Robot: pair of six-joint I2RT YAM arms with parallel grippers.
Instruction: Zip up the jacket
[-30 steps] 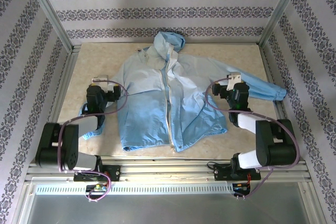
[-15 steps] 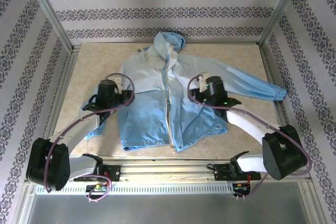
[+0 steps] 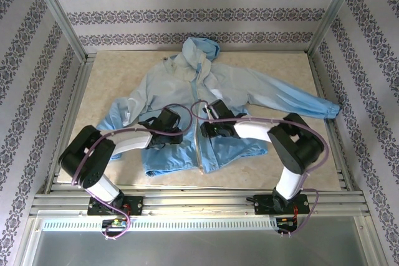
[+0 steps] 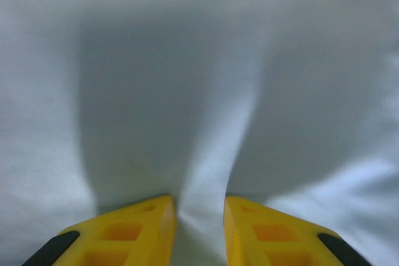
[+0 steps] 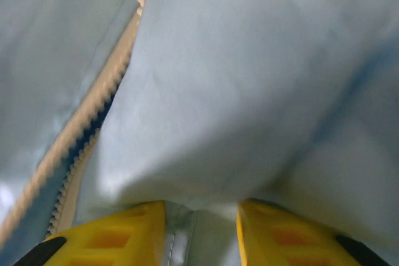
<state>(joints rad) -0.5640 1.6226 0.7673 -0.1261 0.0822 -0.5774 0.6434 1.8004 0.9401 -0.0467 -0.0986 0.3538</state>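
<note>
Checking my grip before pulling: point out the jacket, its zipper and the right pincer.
jacket (image 3: 168,85), top view, on the pale chest panel.
zipper (image 5: 118,70), right wrist view, on the beige toothed tape.
right pincer (image 5: 201,210), right wrist view, midway between its yellow fingertips.

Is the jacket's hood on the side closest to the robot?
No, the hood sits at the far end of the jacket, by the back wall.
</note>
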